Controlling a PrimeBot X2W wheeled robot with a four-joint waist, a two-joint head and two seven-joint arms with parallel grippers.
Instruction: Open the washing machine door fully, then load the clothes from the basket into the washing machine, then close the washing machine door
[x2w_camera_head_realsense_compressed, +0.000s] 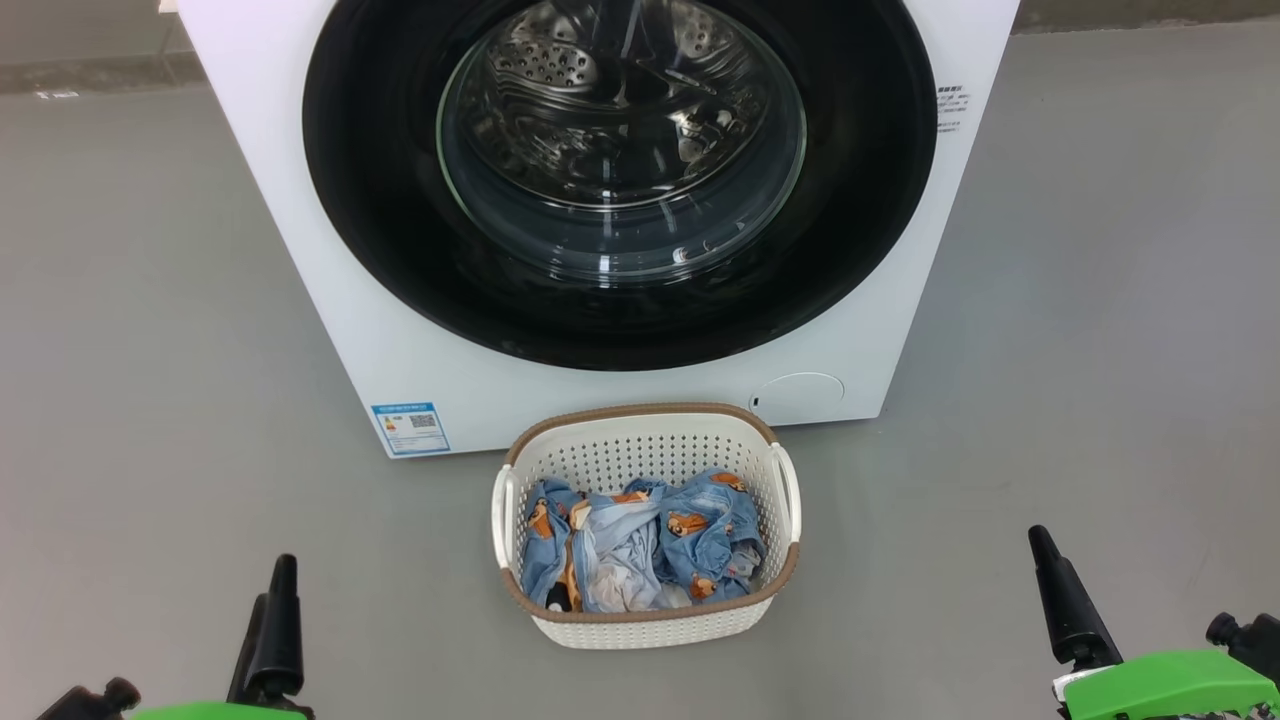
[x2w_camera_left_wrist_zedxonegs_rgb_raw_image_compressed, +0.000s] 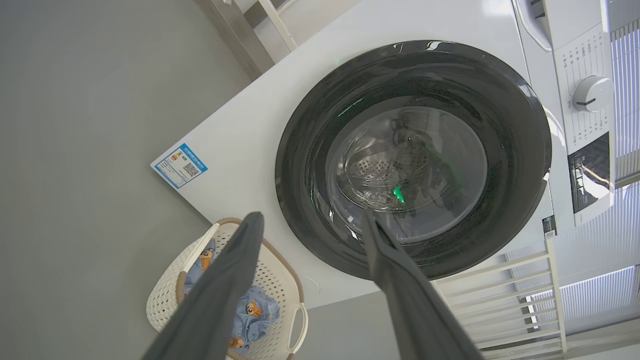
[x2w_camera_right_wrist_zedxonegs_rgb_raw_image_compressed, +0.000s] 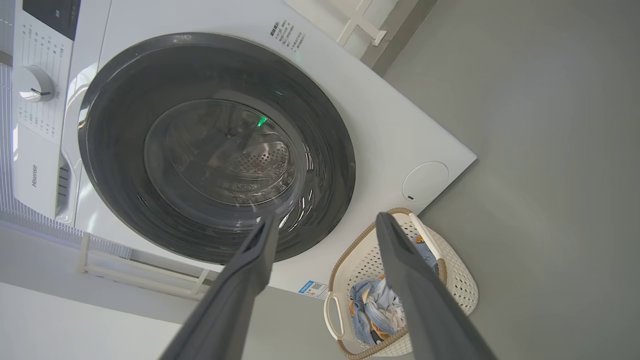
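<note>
Where the washing machine door sits: closed flat against the front of the washing machine. Its glossy black ring is unbroken, and the steel drum shows through the bulging glass.
Clothes: a crumpled light-blue heap printed with orange-brown figures, all lying inside the basket.
Basket position: on the grey floor, close in front of the machine and directly below the door.
Left end effector: fingers spread apart and holding nothing, in the air well short of the machine and aimed toward the door's lower edge.
Right end effector: fingers apart and empty, also clear of the machine, pointing between the door and the basket.
Step in hand: most likely the very first one, opening the door. No contact has been made.
Next move calls for: bringing one end effector up to the door's rim, hooking the pull edge, and swinging the door out along its hinge arc until it is fully wide. Which side carries the pull edge cannot be told for certain.
Care point: the basket stands near the door's swing path, so the arm should pass above it.
</note>
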